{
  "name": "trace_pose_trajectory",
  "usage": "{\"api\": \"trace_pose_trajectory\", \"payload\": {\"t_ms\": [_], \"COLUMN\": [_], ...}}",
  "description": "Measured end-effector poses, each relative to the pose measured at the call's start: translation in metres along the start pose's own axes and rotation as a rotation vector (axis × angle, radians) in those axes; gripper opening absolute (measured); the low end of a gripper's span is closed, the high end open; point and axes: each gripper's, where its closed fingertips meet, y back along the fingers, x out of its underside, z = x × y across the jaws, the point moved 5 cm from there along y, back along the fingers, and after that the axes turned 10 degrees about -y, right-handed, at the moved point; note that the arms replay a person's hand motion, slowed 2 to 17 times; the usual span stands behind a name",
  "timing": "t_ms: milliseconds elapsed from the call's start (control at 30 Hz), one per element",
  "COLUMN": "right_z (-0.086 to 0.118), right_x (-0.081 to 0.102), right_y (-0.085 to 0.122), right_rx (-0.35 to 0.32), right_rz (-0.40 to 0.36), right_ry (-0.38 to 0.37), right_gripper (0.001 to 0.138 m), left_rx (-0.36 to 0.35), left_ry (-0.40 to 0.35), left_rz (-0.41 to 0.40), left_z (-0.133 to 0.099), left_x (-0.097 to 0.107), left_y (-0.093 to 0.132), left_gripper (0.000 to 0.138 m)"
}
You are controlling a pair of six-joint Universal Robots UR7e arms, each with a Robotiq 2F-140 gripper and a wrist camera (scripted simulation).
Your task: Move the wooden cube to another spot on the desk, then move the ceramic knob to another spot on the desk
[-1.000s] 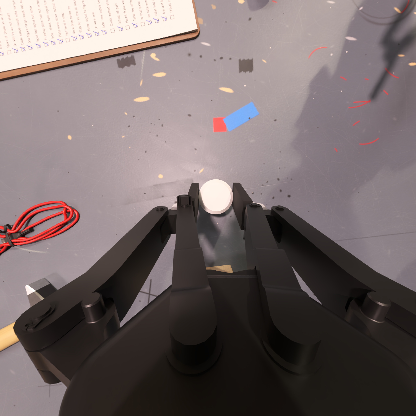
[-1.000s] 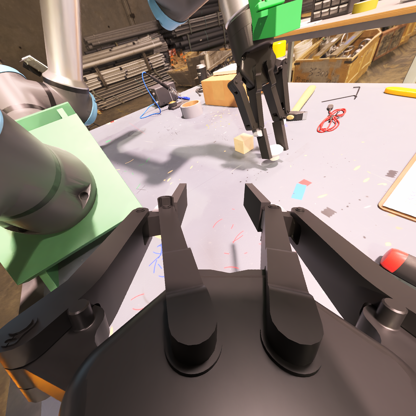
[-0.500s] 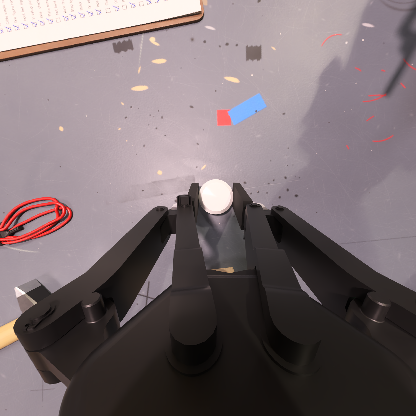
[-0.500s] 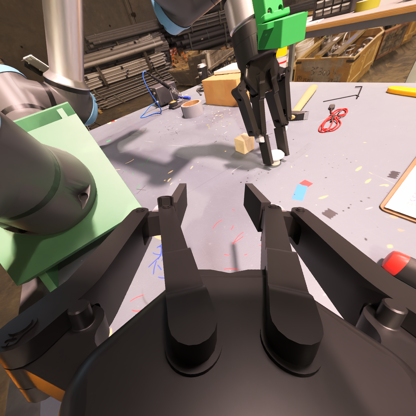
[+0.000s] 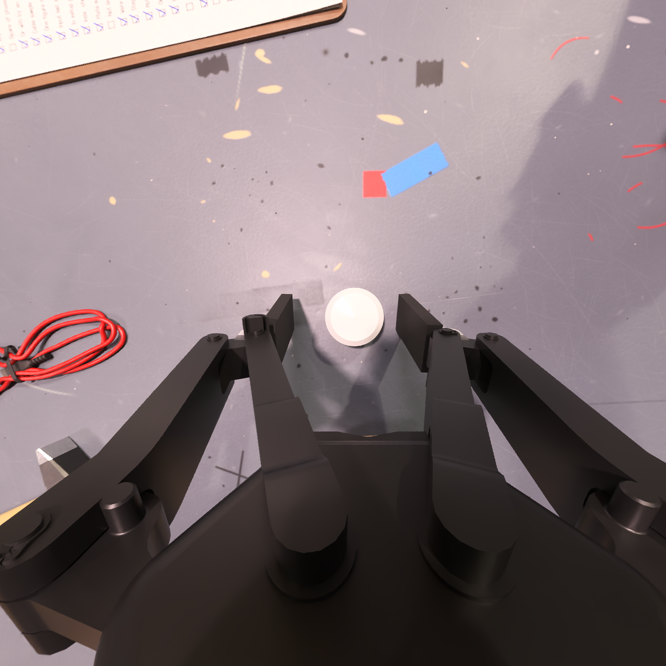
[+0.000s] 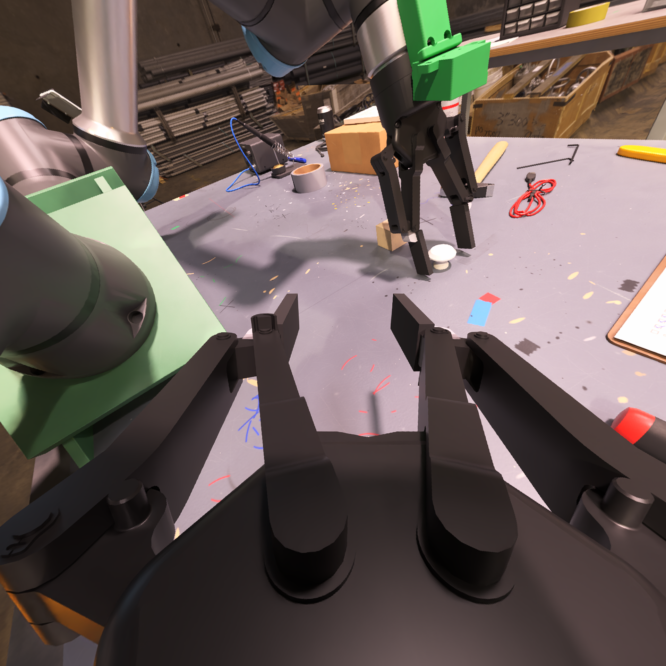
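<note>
The white ceramic knob was seen resting on the grey desk between the parted, untouching jaws of the left gripper, the wooden cube just behind (both apparently placed), while the idle right gripper was held apart-jawed, empty.

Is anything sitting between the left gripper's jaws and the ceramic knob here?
Nothing visible. The left gripper is open with one jaw on each side of the ceramic knob, which stands on the desk with only bare gaps beside it.
</note>
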Motion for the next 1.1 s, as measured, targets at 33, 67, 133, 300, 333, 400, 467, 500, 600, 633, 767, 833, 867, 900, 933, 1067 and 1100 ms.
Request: {"api": "trace_pose_trajectory", "payload": {"t_ms": [33,67,133,300,333,400,467,500,600,633,767,833,867,900,933,1067,1100], "right_z": [0.000,0.000,0.001,0.002,0.002,0.002,0.003,0.003,0.004,0.004,0.005,0.006,0.006,0.006,0.007,0.008,0.009], "right_x": [0.000,-0.001,-0.001,-0.002,-0.002,-0.003,-0.003,-0.003,-0.003,-0.003,-0.003,-0.003,-0.003,-0.003,-0.003,-0.003,-0.003], "right_y": [0.000,0.000,0.000,-0.001,-0.001,-0.001,-0.001,-0.002,-0.002,-0.003,-0.004,-0.004,-0.005,-0.005,-0.005,-0.006,-0.006], "right_rx": [0.000,-0.001,-0.002,-0.004,-0.005,-0.006,-0.008,-0.009,-0.012,-0.013,-0.017,-0.019,-0.020,-0.021,-0.023,-0.027,-0.028], "right_rz": [-0.001,-0.002,-0.004,-0.007,-0.007,-0.008,-0.009,-0.009,-0.009,-0.009,-0.009,-0.009,-0.009,-0.010,-0.010,-0.011,-0.012], "right_ry": [0.000,0.000,0.001,0.006,0.007,0.009,0.011,0.012,0.015,0.016,0.018,0.020,0.021,0.021,0.022,0.026,0.027], "right_gripper": [0.069,0.069,0.069,0.069,0.069,0.069,0.069,0.069,0.070,0.070,0.070,0.070,0.070,0.070,0.070,0.070,0.070], "left_rx": [-0.008,-0.015,-0.032,-0.070,-0.077,-0.093,-0.110,-0.119,-0.145,-0.153,-0.187,-0.205,-0.214,-0.223,-0.232,-0.270,-0.279], "left_ry": [0.002,0.004,0.006,0.008,0.009,0.011,0.015,0.017,0.023,0.025,0.035,0.041,0.044,0.046,0.050,0.064,0.069], "left_rz": [0.001,0.002,0.003,-0.001,-0.003,-0.008,-0.015,-0.018,-0.031,-0.036,-0.055,-0.062,-0.065,-0.068,-0.069,-0.068,-0.065], "left_z": [0.001,0.001,0.002,0.004,0.004,0.005,0.005,0.006,0.006,0.006,0.006,0.006,0.005,0.005,0.005,0.002,0.002], "left_x": [0.000,0.000,0.000,0.000,0.000,0.000,0.000,0.001,0.002,0.002,0.006,0.009,0.010,0.012,0.014,0.026,0.029], "left_y": [0.000,0.001,0.003,0.012,0.015,0.020,0.027,0.031,0.044,0.049,0.071,0.083,0.089,0.095,0.102,0.128,0.135], "left_gripper": [0.078,0.079,0.081,0.087,0.088,0.090,0.091,0.092,0.093,0.093,0.093,0.093,0.093,0.093,0.092,0.090,0.089]}}
